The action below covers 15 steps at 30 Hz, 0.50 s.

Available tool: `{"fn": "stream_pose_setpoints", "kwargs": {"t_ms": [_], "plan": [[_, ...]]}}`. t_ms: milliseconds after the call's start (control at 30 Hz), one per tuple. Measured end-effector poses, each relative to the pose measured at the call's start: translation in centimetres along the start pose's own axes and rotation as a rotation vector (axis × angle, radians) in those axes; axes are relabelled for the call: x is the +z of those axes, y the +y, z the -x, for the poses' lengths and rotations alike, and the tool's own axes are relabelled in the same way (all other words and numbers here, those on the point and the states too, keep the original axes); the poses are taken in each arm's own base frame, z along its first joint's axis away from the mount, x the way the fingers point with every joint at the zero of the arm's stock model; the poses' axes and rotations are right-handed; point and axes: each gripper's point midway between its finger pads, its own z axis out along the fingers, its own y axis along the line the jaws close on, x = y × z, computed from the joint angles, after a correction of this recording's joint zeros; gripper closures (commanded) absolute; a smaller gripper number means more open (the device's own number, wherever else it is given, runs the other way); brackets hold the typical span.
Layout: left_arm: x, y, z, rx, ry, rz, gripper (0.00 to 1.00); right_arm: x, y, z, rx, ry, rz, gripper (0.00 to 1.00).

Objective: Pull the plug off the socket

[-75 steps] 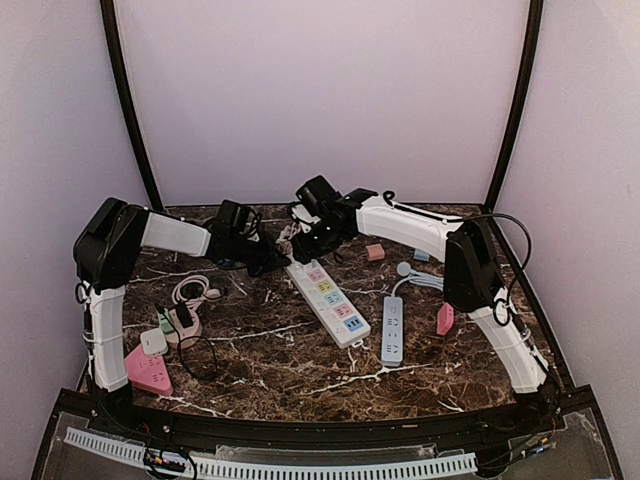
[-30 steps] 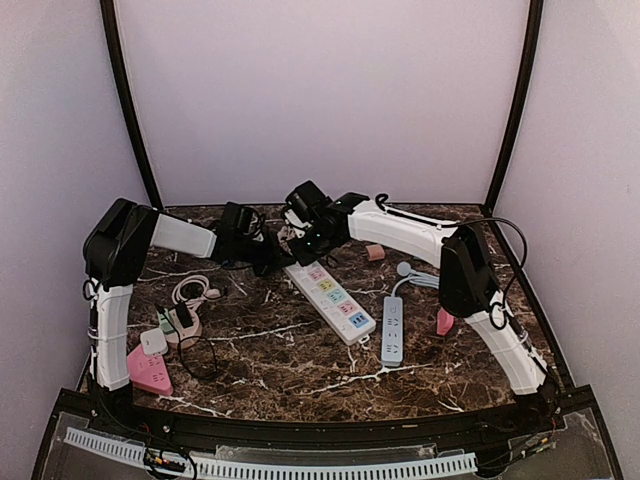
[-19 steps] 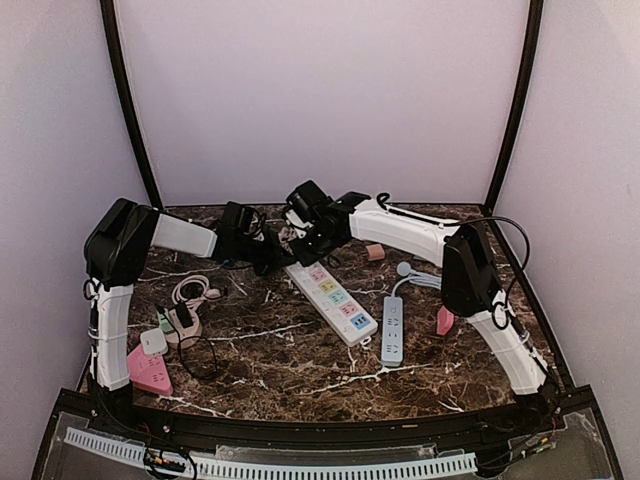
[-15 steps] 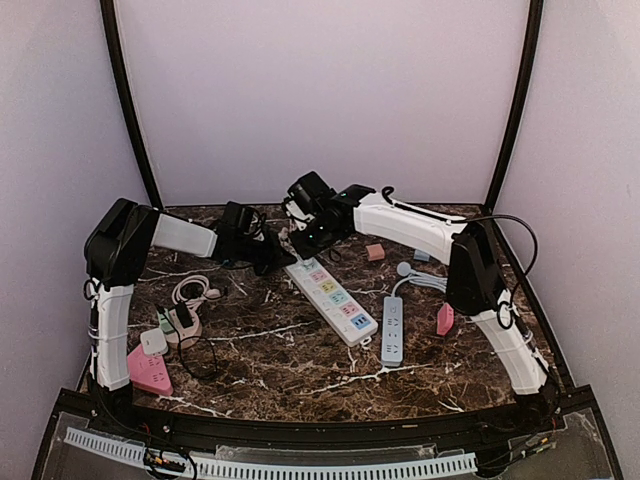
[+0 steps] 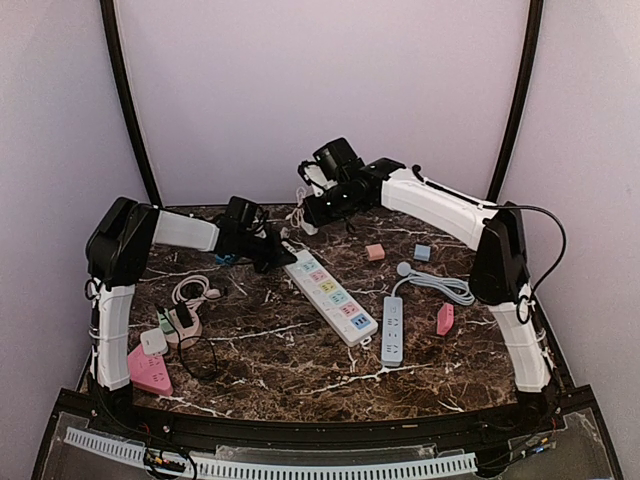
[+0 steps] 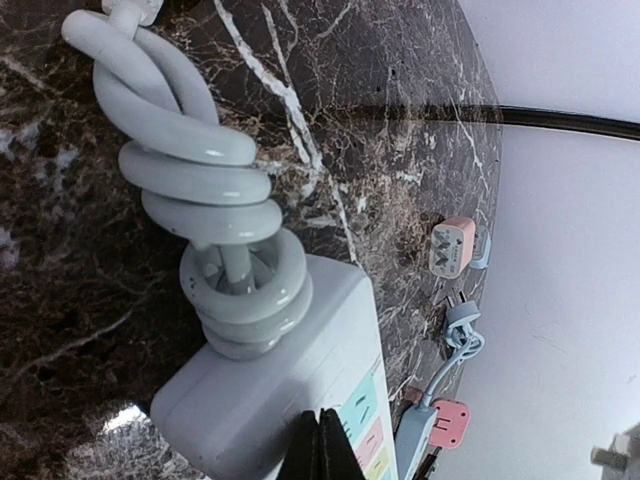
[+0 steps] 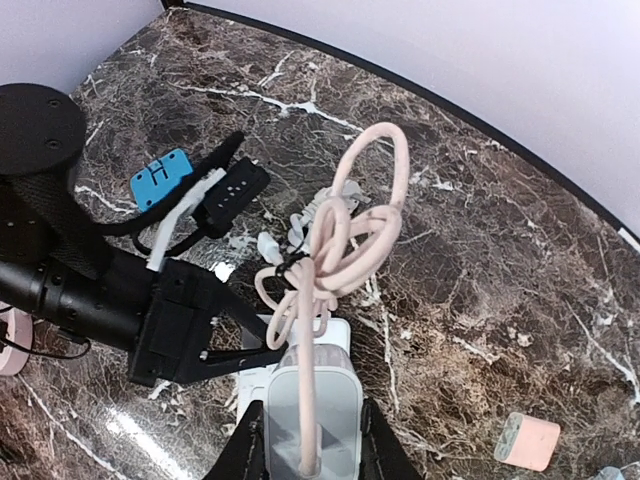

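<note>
Right hand (image 7: 308, 452): clamped around the white plug (image 7: 312, 405).
Plug: held raised over the desk (image 5: 290, 355), clear of the power strip (image 5: 330, 298); a coiled pink cable (image 7: 350, 235) is seen at its end.
Left hand (image 6: 321, 450): fingers pressed together, tips set on the strip's cable end.

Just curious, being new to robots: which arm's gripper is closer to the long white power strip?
Left. The left gripper rests on the power strip's far end; the right gripper hangs above and beyond it, holding a white plug.
</note>
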Motion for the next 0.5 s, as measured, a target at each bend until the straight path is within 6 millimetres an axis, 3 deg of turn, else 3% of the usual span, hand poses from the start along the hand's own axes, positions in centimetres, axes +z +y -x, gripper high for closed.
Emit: {"fn": "stream_pose_setpoints", "kwargs": {"t_ms": [333, 500], "plan": [[-0.4, -1.5, -0.9, 0.06, 0.023, 0.087, 1.0, 1.5, -10.0, -0.9, 0.276, 0.02, 0.13, 0.91], [-4.4, -5.4, -1.2, 0.125, -0.024, 0.061, 1.0, 3.3, -12.9, -1.8, 0.386, 0.028, 0.209, 0.86]]}}
